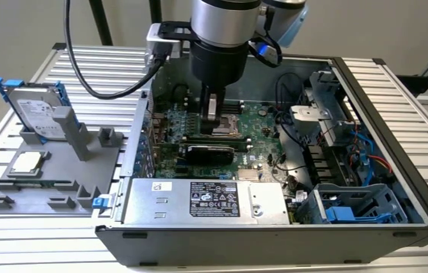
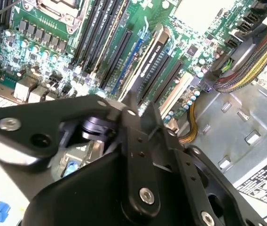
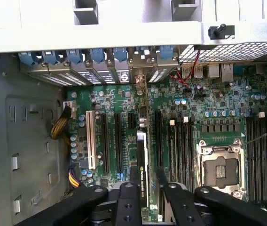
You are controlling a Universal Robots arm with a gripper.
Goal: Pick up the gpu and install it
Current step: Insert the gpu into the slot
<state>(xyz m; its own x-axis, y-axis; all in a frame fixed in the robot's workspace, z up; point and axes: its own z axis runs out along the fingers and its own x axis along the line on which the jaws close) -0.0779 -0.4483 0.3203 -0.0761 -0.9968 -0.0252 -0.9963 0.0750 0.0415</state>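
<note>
Pinching the gpu point(image 3: 143, 160) edge-on between its 2 fingers, the gripper point(image 3: 146, 184) is holding it upright in a motherboard point(image 3: 208, 117) slot inside the case point(image 1: 395, 114).

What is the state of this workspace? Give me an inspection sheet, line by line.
Surface: slatted metal table carrying an open computer case.
Job's things: the gpu stands on edge in a slot of the motherboard.
Clutter: a grey fixture on the exterior view's left holds an upright hard drive and a flat CPU chip.
Grippers: the gripper is low inside the case, directly over the gpu.
Cables: a black cable loops down from the arm; a yellow and black bundle lies beside the motherboard.
Surroundings: plain wall behind the table.
</note>
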